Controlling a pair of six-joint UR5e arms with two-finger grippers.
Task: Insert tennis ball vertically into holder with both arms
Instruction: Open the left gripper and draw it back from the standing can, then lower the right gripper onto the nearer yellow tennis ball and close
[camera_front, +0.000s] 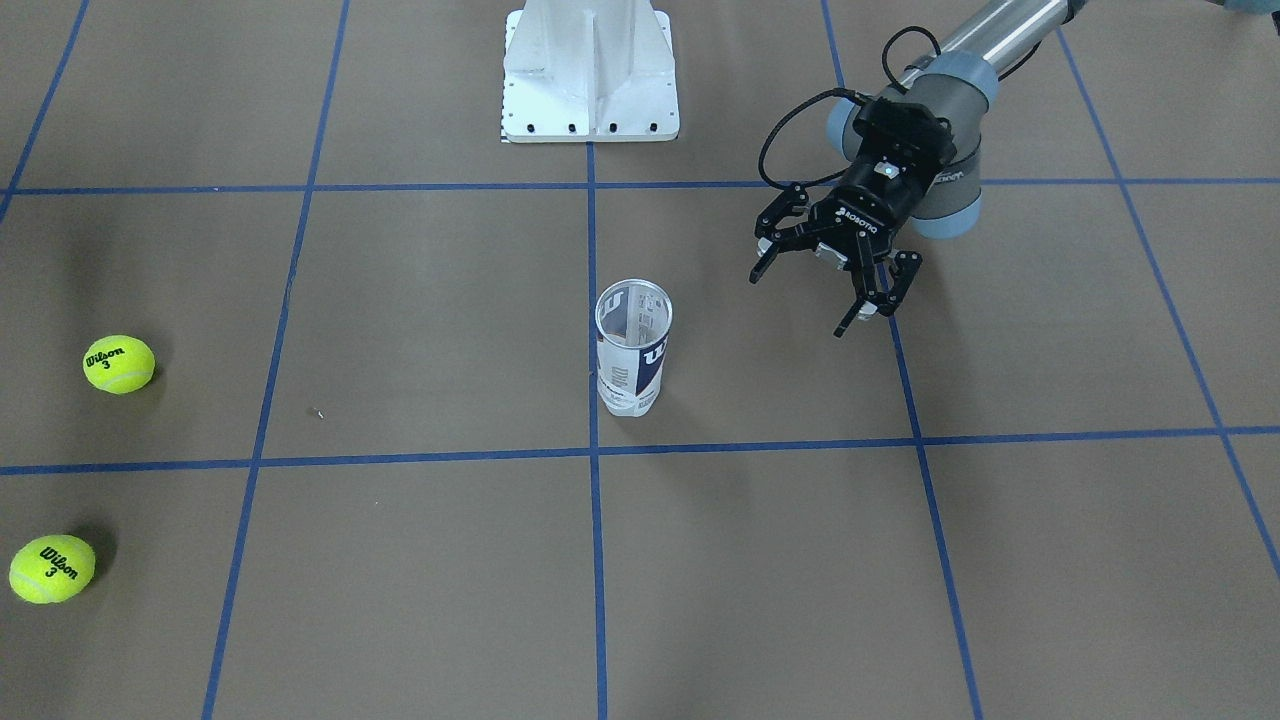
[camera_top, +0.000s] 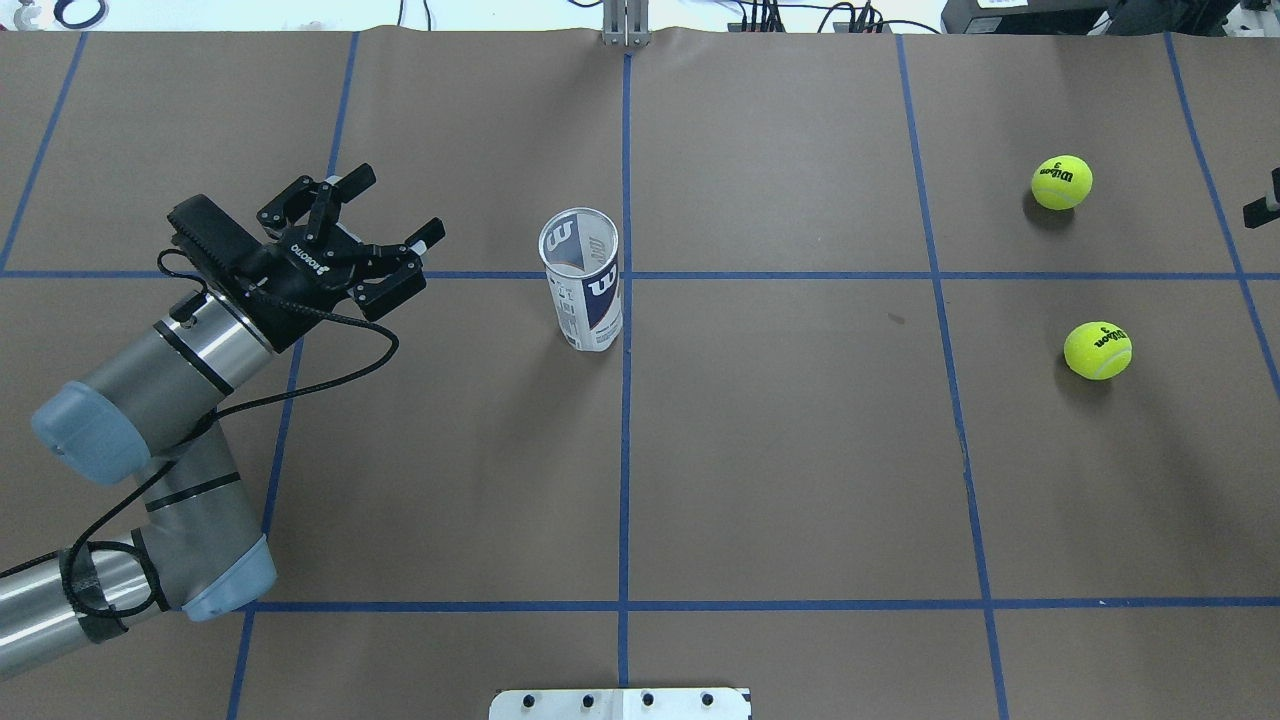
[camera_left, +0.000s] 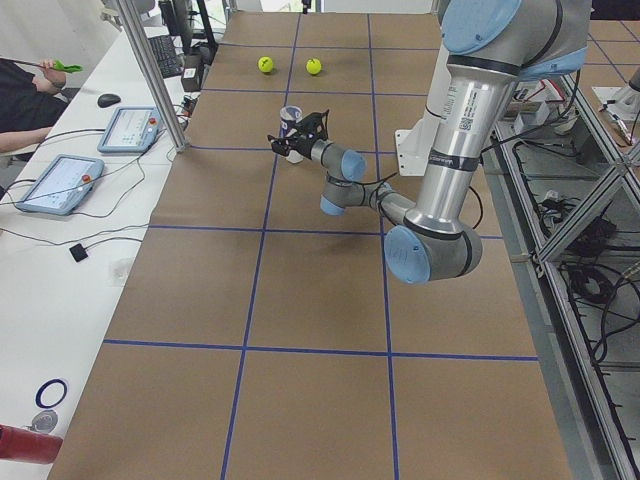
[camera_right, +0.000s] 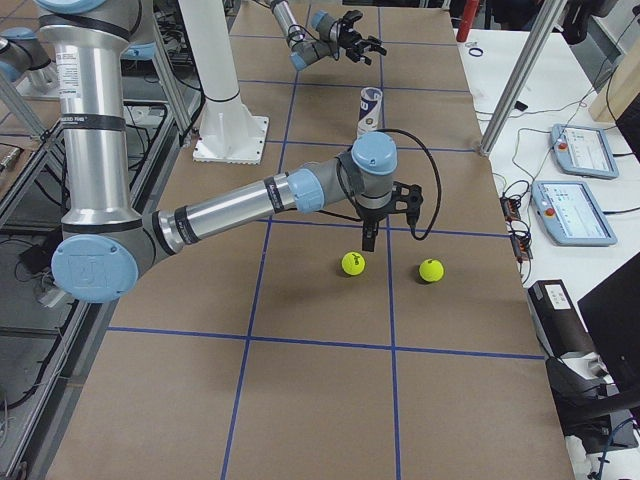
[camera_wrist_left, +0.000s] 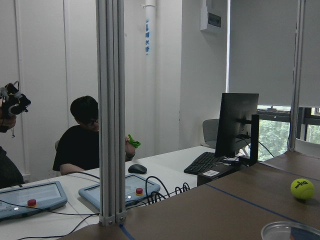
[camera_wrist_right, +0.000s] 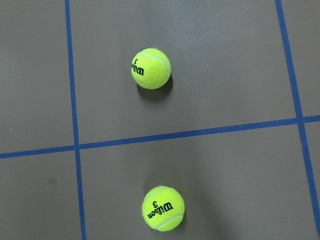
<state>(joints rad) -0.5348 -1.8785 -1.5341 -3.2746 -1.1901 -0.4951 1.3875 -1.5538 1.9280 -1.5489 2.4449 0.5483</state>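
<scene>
Right, jaws first. The left gripper (camera_top: 398, 203) stands wide open with nothing between its fingers. It hovers above the table (camera_top: 800, 450), near the holder (camera_top: 585, 290) on its left-arm side, fingers pointed roughly toward it but clearly apart from it.

The jaws of the right gripper (camera_right: 372, 238) stand wide open. It shows properly only in the side view from the robot's right, and its own wrist camera shows no fingers at all. It hangs pointing down, well apart from the holder on the right-arm side, high above the two balls, and I can't make out a ball in it.

The holder stands upright on the table with its open mouth up. I can see down into the clear wall in both steep views, and it looks empty. The left wrist camera catches only a sliver of its rim at the bottom edge.

Both tennis balls lie loose on the table, well away from the holder on the right-arm side: the farther ball (camera_top: 1062, 182), across the table from the robot, and the nearer ball (camera_top: 1097, 350). They lie apart from each other and neither touches a gripper.

By my reading, nothing of the task is done yet. What remains is everything: the left gripper closing in to steady the holder, the right one taking a ball, carrying it over the mouth and dropping it straight down.
</scene>
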